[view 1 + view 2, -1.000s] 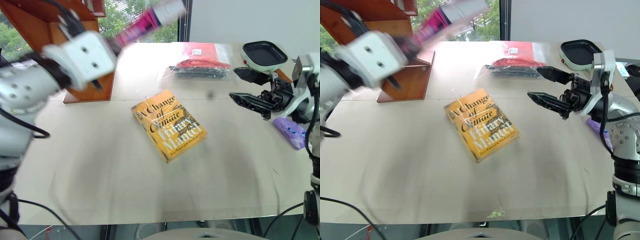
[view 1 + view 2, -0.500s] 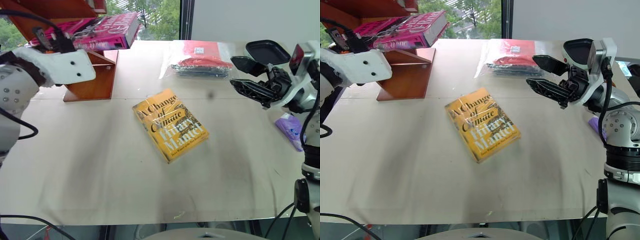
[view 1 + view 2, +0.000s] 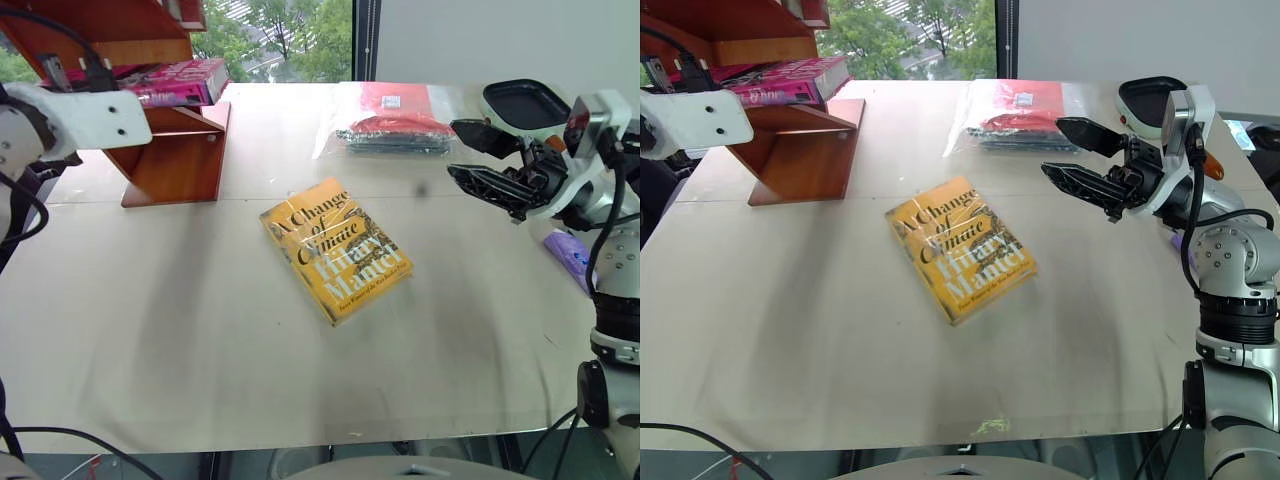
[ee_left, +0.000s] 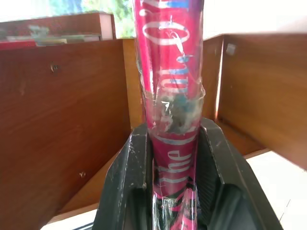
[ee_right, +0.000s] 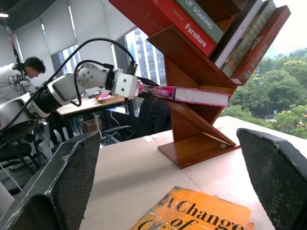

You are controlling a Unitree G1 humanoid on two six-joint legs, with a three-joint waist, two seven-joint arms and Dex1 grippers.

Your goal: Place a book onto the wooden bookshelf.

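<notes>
Since a second ago I have swung the book (image 5: pixel 192 94) from mid-air into the bookshelf (image 3: pixel 180 160), where it lies flat over a slanted board, left gripper (image 4: pixel 172 158) clenched on its spine, right gripper (image 3: pixel 1085 155) released above the desk (image 3: pixel 200 330); letting go remains.

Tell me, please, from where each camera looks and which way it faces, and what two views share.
Left and right eye views: on the head, looking forward and down at the table; both arms show.
Left wrist view: along the left end effector, shut on the pink book, facing the wooden bookshelf.
Right wrist view: between the open right end effector fingers, toward the bookshelf.
Shared: eye and right wrist views show the yellow book.
</notes>
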